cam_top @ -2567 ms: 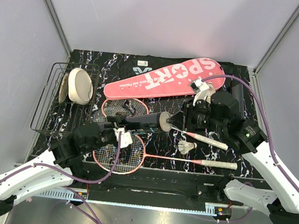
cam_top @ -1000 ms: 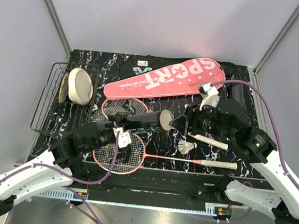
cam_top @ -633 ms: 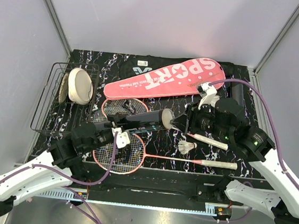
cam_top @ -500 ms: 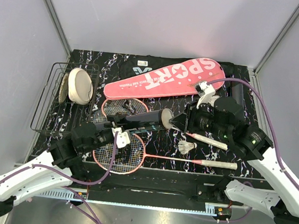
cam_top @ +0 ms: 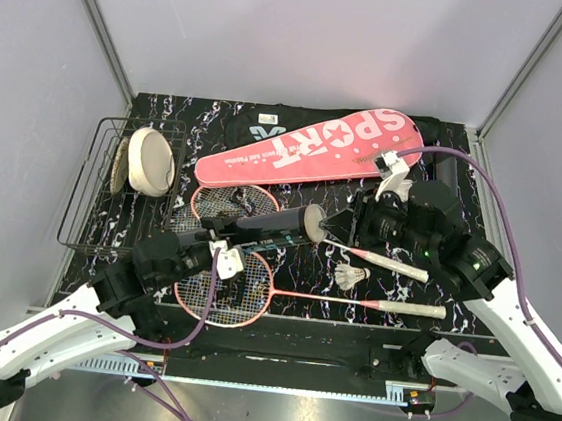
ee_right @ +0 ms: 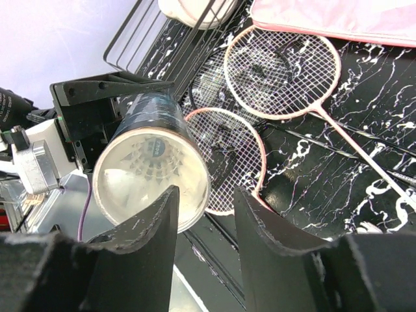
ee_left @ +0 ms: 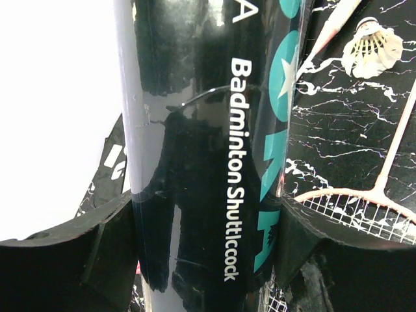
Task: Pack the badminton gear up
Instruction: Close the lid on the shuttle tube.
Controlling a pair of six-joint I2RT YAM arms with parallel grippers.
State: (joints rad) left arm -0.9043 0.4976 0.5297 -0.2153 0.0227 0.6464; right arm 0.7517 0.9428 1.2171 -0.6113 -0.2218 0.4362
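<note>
My left gripper (cam_top: 220, 234) (ee_left: 201, 224) is shut on the dark tube (cam_top: 264, 228) (ee_left: 195, 130), holding it tilted above the table, its open mouth (ee_right: 151, 174) facing right. A white shuttlecock shows inside it. My right gripper (cam_top: 344, 225) (ee_right: 205, 218) hovers just off that mouth, open, with nothing between its fingers. Two pink-framed rackets (cam_top: 234, 204) (cam_top: 225, 287) lie below, their white handles (cam_top: 403, 308) pointing right. A loose shuttlecock (cam_top: 352, 276) (ee_left: 374, 44) rests between the handles. The pink "SPORT" case (cam_top: 313, 149) lies on the black bag (cam_top: 260, 120) at the back.
A black wire basket (cam_top: 91, 196) stands at the left edge, holding a cream round disc (cam_top: 151, 160). Grey walls close in the table at the back and on both sides. My right arm's cable (cam_top: 484, 192) loops over the back right corner.
My right gripper has shifted left, closer to the tube's mouth, and its jaws have widened a little. The left arm and the tube have stayed still.
</note>
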